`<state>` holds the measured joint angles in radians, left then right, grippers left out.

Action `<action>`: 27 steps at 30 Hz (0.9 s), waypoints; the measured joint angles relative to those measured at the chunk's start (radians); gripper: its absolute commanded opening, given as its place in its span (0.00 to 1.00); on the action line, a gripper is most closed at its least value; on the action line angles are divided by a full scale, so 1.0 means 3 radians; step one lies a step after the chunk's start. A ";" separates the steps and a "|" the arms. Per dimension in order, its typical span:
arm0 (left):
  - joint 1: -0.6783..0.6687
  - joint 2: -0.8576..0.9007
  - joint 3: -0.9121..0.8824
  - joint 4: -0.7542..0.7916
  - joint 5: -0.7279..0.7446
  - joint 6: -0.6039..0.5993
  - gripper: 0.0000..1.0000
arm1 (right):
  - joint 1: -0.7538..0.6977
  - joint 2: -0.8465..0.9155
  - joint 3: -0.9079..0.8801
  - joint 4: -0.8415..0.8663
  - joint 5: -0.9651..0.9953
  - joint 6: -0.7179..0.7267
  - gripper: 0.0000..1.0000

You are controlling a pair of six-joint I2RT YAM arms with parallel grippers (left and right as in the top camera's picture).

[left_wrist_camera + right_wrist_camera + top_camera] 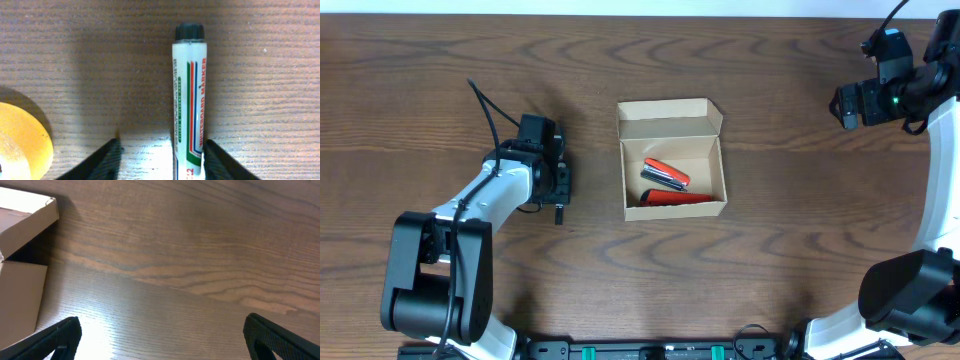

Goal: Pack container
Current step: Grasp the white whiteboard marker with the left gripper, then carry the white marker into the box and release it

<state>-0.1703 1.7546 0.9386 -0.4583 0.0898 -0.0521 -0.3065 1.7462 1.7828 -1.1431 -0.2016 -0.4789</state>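
Note:
The container [670, 117] is an open tan cardboard box at the table's middle, its lid flap folded back. Two red objects [666, 175] lie inside it. My left gripper [558, 185] is low over the table left of the box. In the left wrist view it [161, 145] is open, with a white whiteboard marker [190, 95] with a black cap between the jaws, against the right finger and lying on the table. My right gripper [847, 106] is at the far right, open and empty [162, 322]. A corner of the box [25, 227] shows in the right wrist view.
A round yellow object [20, 142] lies on the table just left of the left jaws; it is hidden under the arm in the overhead view. The table is dark wood [770, 260].

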 measured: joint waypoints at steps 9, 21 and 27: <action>0.0000 0.0001 0.0009 -0.0071 0.0043 -0.0108 0.06 | 0.0000 0.0000 0.0000 0.0006 0.0000 0.0000 0.99; 0.0000 0.0102 0.0276 -0.0320 0.0566 -0.0080 0.06 | 0.0000 0.0000 -0.0001 0.0008 0.0000 0.0000 0.99; -0.0037 0.0070 0.1021 -0.0701 0.0865 0.0357 0.06 | 0.0000 0.0000 -0.0010 0.0008 0.0000 0.0000 0.99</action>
<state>-0.1814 1.7756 1.2449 -0.6685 0.3492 0.0551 -0.3065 1.7462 1.7798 -1.1408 -0.2016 -0.4789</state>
